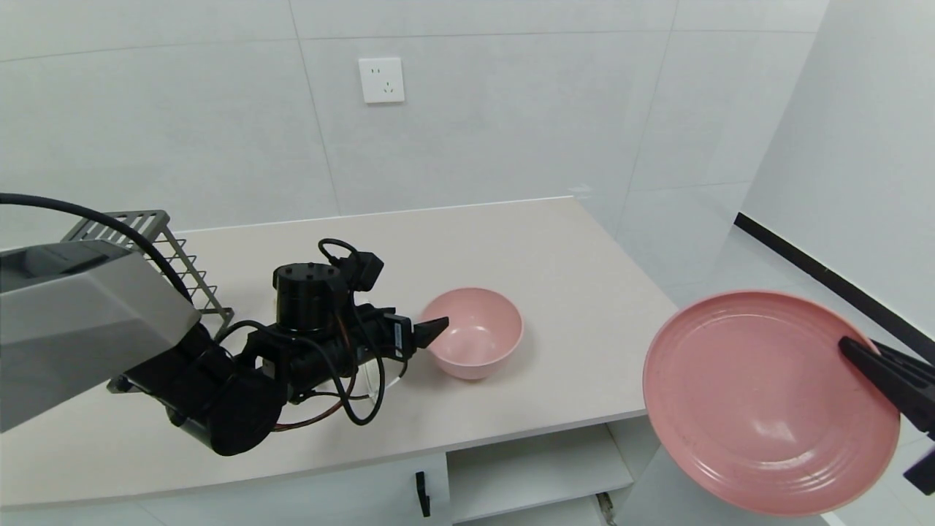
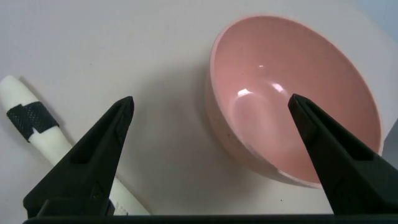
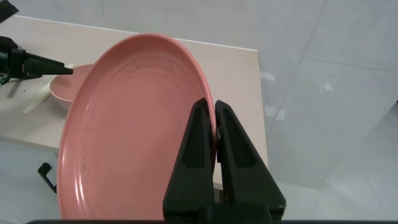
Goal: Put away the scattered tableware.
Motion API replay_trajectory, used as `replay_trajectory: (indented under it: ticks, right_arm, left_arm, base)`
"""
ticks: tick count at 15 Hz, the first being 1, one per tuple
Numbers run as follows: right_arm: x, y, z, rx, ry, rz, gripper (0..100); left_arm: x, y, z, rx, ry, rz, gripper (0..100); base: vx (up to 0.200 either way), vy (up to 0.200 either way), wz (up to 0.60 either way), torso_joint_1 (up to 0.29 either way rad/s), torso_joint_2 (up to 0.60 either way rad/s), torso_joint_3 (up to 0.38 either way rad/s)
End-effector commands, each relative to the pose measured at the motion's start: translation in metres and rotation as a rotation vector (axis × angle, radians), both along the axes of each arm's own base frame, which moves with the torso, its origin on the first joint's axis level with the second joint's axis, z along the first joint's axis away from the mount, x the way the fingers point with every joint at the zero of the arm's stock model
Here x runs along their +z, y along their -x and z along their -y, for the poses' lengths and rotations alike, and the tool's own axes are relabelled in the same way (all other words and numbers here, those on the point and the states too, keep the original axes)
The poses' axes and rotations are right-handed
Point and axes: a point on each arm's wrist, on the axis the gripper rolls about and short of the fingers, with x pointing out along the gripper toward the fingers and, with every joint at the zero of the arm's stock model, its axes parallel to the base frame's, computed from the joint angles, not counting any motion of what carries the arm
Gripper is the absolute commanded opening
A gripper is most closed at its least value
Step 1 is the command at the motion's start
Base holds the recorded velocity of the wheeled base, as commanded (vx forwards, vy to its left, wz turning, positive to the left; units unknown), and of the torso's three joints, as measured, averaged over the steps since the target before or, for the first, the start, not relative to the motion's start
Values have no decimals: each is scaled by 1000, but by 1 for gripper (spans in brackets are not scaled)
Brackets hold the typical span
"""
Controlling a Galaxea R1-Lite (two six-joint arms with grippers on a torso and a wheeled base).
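A pink bowl [image 1: 476,332] stands upright on the beige counter [image 1: 570,263], near its front. My left gripper [image 1: 432,330] is open at the bowl's left side. In the left wrist view one finger [image 2: 102,146] is over bare counter and the other finger [image 2: 329,149] is over the bowl [image 2: 292,93], with its near rim between them. A white utensil with a black band [image 2: 34,127] lies beside the bowl. My right gripper [image 3: 215,111] is shut on the rim of a large pink plate [image 1: 763,398], held tilted in the air off the counter's right end.
A grey metal dish rack [image 1: 150,237] stands at the counter's back left. Below the counter's front edge are a cabinet door with a black handle [image 1: 421,493] and an open shelf [image 1: 537,464]. White tiled walls close the back and right.
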Motion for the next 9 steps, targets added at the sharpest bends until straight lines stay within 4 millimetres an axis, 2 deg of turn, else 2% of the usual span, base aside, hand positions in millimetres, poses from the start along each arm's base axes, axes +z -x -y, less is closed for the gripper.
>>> replay_trajectory:
  ticks: [1,4,8,9]
  right_arm:
    - [-1,0,0,2,1,-3,0]
    - [-1,0,0,2,1,-3,0]
    - [-1,0,0,2,5,-5,0]
    - [-1,0,0,2,5,-3,0]
  left_arm:
    - [-8,-5,9,-17,-4,-9,100]
    - [-16,-11,14,-20,-8,-20,100]
    - [-21,-9,14,-16,2,-48,100]
    - [-23,-8,14,-15,0,-58,0]
  base:
    - [0,0,0,0,0,0]
    - [0,0,0,0,0,0]
    - [0,0,0,0,0,0]
    - [0,0,0,0,0,0]
